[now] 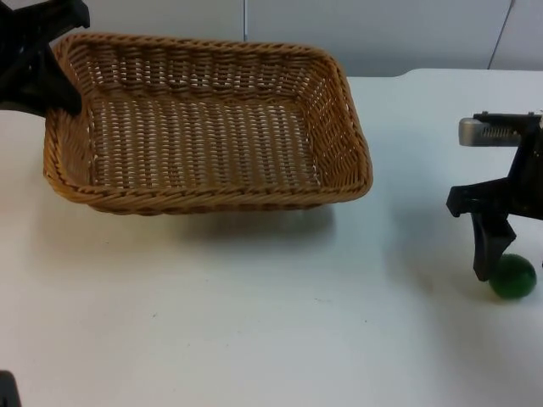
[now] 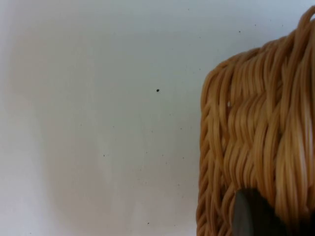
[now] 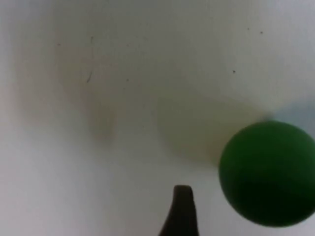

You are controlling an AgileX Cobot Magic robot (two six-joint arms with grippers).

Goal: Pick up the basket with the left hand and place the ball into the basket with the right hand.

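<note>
Left gripper is clamping the wicker basket at its left rim, back-left corner in the top view. The basket is sitting at a tilt: the right end is riding higher, with a shadow showing under its front edge on the table. Whether the left end is touching the table, can't tell. In the left wrist view the woven outer wall of the basket is showing close up, with a black fingertip pressing against the weave and bare table next to it.

Right gripper is hanging low over the table near the right edge of the top view, well apart from the basket. One black finger is pointing down and standing just beside the green ball, on the ball's basket side; can't tell if it's touching. Can't tell whether this gripper is open or closed, since a second finger isn't made out.

The ball is lying on the table, not in the basket. In the right wrist view the ball is sitting just beside a fingertip, with a gap of table between them, casting a soft shadow.
</note>
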